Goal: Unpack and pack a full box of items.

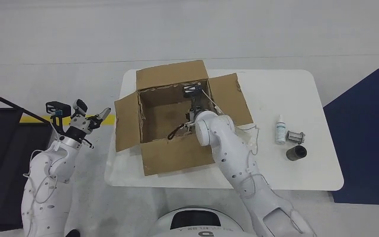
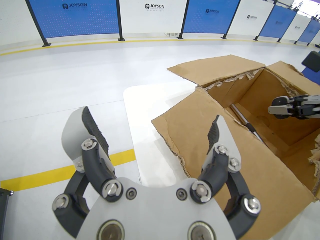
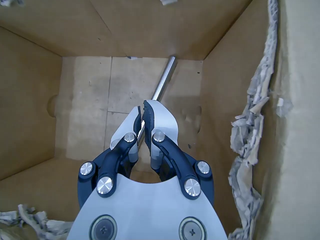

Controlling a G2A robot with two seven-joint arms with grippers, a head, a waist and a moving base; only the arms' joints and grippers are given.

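Left gripper point(image 2: 151, 120) is wide open, off the box's point(image 1: 126, 124) left side, past the table point(image 1: 284, 89) edge. Box flaps are open; inside, a metal rod point(image 3: 165, 76) lies on the bottom, one end in a corner. Right gripper point(image 3: 142, 107) is inside the box, fingers nearly together just over the rod; contact unclear. Right of the box: white bottle point(image 1: 280, 131), small grey part point(image 1: 295, 137), dark cylinder point(image 1: 296, 153).

A glossy metal rod point(image 3: 165, 78) lies on the box floor beyond the rough black pads point(image 3: 149, 116) of the right gripper point(image 3: 144, 108), its plates smooth matt metal; around the claw, the matt cardboard box point(image 3: 225, 38) shows ragged torn edges.
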